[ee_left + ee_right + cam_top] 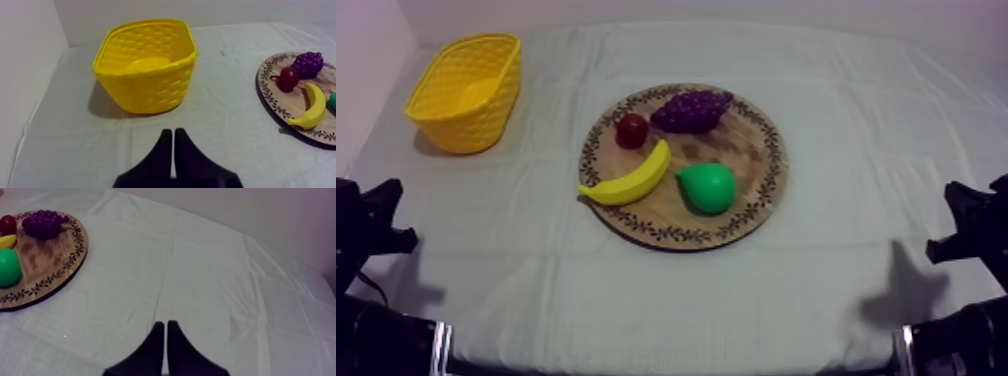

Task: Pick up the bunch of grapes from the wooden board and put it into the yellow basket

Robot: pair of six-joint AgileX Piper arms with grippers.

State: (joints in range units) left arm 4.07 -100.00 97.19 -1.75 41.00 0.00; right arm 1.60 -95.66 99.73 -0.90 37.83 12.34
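A purple bunch of grapes (691,110) lies at the far side of the round wooden board (756,195) in the middle of the table. The empty yellow basket (466,92) stands at the far left. My left gripper (173,134) is shut on nothing, low over the cloth in front of the basket (145,65), with the grapes (307,64) off to its side. My right gripper (165,325) is also shut and empty, over bare cloth well apart from the board (55,270) and grapes (44,223). Both arms rest at the near corners, left (366,235) and right (971,230).
On the board also lie a small red fruit (632,131), a yellow banana (629,180) and a green pear (707,187). A pale wall runs behind the table's far edge.
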